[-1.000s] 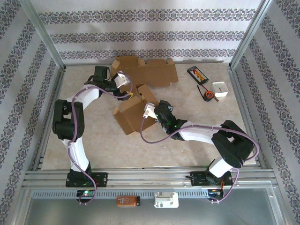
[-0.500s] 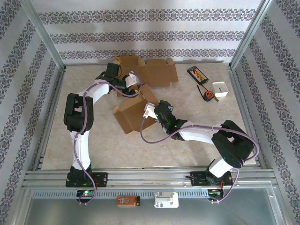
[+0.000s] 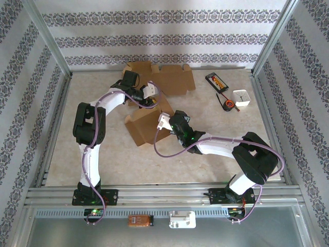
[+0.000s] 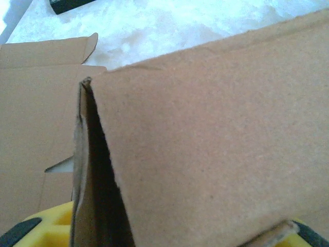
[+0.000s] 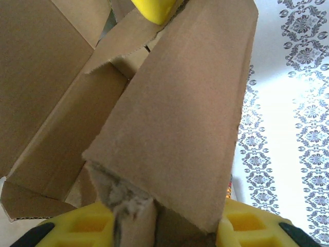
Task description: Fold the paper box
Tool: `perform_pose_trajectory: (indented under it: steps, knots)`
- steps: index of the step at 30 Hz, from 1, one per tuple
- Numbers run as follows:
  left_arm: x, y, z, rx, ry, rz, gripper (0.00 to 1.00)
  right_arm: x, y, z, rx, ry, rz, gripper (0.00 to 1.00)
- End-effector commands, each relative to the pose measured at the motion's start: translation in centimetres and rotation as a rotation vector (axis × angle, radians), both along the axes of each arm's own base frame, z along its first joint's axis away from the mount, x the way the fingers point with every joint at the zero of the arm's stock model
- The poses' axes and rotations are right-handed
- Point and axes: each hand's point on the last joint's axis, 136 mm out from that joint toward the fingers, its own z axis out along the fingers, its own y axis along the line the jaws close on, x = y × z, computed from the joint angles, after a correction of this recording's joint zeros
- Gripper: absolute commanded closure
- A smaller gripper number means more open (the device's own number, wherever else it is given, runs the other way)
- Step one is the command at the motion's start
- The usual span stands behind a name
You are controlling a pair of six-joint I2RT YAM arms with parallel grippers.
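- Straddling a flap of the paper box [image 3: 146,126], the left gripper [image 4: 164,234] has its yellow fingertips [image 4: 51,229] cut off at the frame bottom; clamped or apart, cannot tell.
- Clamped on a box wall: right gripper [image 5: 164,226], pad faces hidden by cardboard.
- Box sits mid-table [image 3: 113,154], toward the far edge.
- Near the far-right corner, black packet [image 3: 216,81]: orange print unreadable.

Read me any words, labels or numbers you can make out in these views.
No text is legible.
Print on the black packet: orange and red marks, too small to read.
Markings on the orange device at the front rail: too small to read.
The paper box: plain cardboard, no print visible.
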Motion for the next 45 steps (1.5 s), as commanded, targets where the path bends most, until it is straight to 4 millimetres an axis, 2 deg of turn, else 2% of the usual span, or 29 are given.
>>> perform_pose_trajectory:
  steps: [1, 4, 6, 8, 10, 14, 22, 26, 29, 32, 34, 36, 39, 42, 45]
  knots:
    - [-0.6, -1.7, 0.1, -0.03, -0.017, -0.008, 0.6, -2.2, -0.7, -4.7, -0.072, 0.161, 0.051, 0.63]
    - [-0.7, -1.7, 0.0, -0.028, -0.041, 0.02, 0.69, -2.5, -0.5, -4.1, -0.03, 0.164, 0.052, 0.56]
    - [-0.9, -1.8, 0.1, -0.034, -0.051, 0.043, 0.75, -2.8, -0.2, -3.3, 0.019, 0.171, 0.055, 0.44]
    - [-1.2, -1.8, 0.4, -0.051, -0.054, 0.065, 0.76, -3.4, 0.4, -2.1, 0.103, 0.198, 0.062, 0.28]
    - [-1.5, -1.7, 0.6, -0.063, -0.06, 0.088, 0.76, -4.3, 1.1, -1.0, 0.202, 0.25, 0.079, 0.17]
    - [-2.2, -1.7, 0.8, -0.07, -0.065, 0.107, 0.78, -5.8, 2.1, 1.7, 0.373, 0.328, 0.098, 0.02]
    - [-3.4, -1.3, 1.0, -0.047, -0.041, 0.143, 0.82, -7.6, 3.0, 6.5, 0.65, 0.498, 0.139, 0.02]
    - [-4.2, -0.8, 0.6, -0.021, -0.014, 0.176, 0.82, -7.6, 2.7, 8.1, 0.822, 0.612, 0.144, 0.02]
    - [-5.1, -0.9, 0.3, -0.02, 0.011, 0.194, 0.83, -6.6, 2.0, 9.9, 1.012, 0.709, 0.117, 0.02]
    - [-5.9, -1.0, -0.1, 0.006, 0.042, 0.223, 0.82, -4.0, 0.4, 9.1, 1.105, 0.762, -0.043, 0.05]
    - [-6.5, -1.1, -0.4, 0.029, 0.093, 0.258, 0.82, -2.4, -0.2, 7.7, 1.131, 0.834, -0.15, 0.13]
    - [-6.9, -1.2, -0.6, 0.044, 0.164, 0.316, 0.82, -1.5, 0.4, 6.6, 1.14, 0.927, -0.197, 0.21]
    - [-7.9, -1.8, -0.8, 0.047, 0.216, 0.359, 0.79, -0.8, 1.9, 5.2, 1.143, 1.027, -0.216, 0.25]
    - [-8.4, -2.1, -1.3, 0.03, 0.236, 0.394, 0.76, -0.5, 3.1, 4.1, 1.134, 1.078, -0.195, 0.34]
    - [-8.7, -2.0, -2.3, 0.039, 0.244, 0.406, 0.73, -0.1, 3.2, 3.1, 1.119, 1.082, -0.191, 0.44]
